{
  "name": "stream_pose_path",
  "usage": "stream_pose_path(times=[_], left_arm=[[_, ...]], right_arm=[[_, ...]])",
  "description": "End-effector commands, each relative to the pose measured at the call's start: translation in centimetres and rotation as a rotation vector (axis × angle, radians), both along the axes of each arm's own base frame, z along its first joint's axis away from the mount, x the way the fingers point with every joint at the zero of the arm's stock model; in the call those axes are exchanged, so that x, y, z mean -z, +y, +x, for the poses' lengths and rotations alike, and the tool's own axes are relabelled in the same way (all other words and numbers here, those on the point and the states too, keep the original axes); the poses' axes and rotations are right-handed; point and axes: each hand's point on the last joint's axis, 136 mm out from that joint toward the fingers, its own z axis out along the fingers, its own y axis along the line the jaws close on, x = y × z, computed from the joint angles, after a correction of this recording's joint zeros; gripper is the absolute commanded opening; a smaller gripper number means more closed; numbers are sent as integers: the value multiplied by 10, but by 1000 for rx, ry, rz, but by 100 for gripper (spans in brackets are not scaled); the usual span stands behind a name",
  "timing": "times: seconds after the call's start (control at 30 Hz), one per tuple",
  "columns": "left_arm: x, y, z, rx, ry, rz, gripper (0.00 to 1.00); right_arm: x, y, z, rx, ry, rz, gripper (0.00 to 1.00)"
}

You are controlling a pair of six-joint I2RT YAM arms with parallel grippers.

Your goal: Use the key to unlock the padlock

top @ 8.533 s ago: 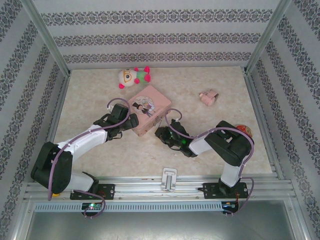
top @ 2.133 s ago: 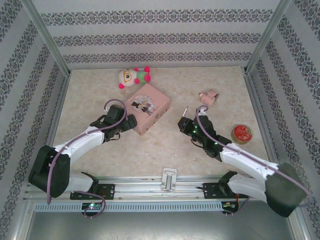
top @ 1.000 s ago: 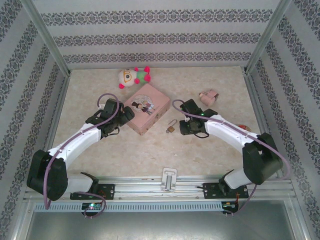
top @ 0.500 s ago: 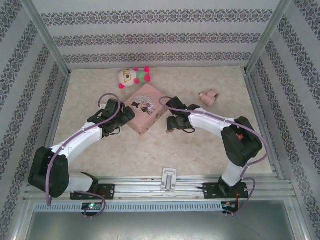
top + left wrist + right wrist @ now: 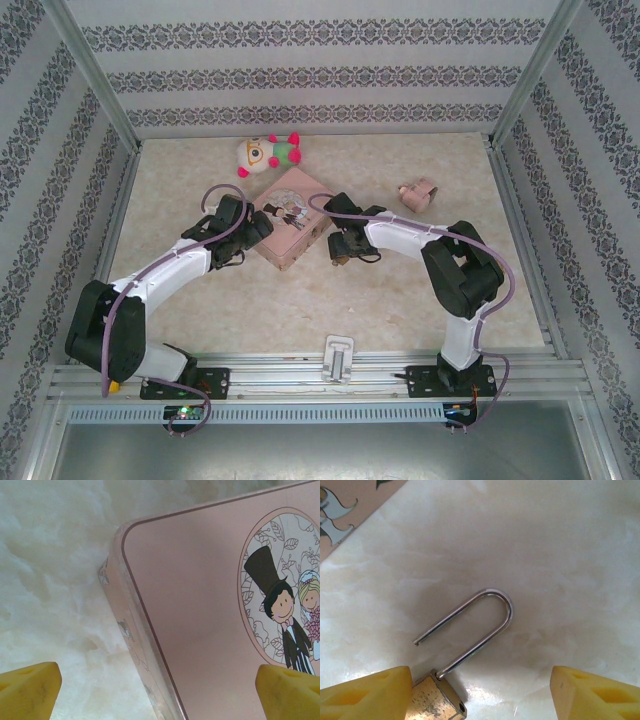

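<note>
Padlock (image 5: 432,702) flat on tabletop (image 5: 400,300) near centre, just off right corner of pink box (image 5: 295,215). Box at mid-table, lid up. Left gripper (image 5: 159,692): fingers spread over box's left corner, contact cannot be told. Right gripper (image 5: 480,695): fingers spread above padlock, one pad just beside brass body, pinching nothing. Plush toy (image 5: 265,152) near far edge. Shackle (image 5: 490,615): one leg free of body.

- padlock (image 5: 434,699) lay on table (image 5: 400,310) just right of box (image 5: 295,215), between right gripper's (image 5: 480,695) spread fingers;
- left gripper (image 5: 160,690) straddled box's left corner;
- plush toy (image 5: 268,152) sat behind box
</note>
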Motion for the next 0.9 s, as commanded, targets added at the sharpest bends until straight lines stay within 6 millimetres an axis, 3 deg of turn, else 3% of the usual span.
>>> stream_pose_path(times=[0.0, 0.37, 0.57, 0.67, 0.87], left_arm=[[-11, 5, 12, -20, -35, 17, 99], [-12, 7, 13, -18, -35, 23, 99], [-17, 3, 12, -5, -44, -2, 99], [-18, -2, 12, 9, -46, -26, 99], [-14, -8, 11, 24, -33, -54, 94]], right_arm=[[17, -14, -21, -24, 79, -64, 70], [-1, -49, -36, 44, 63, -43, 58], [-25, -68, -26, 60, 22, -42, 58], [-48, -59, -8, 23, -36, 21, 59], [-97, -13, 50, -112, -146, 208, 61]])
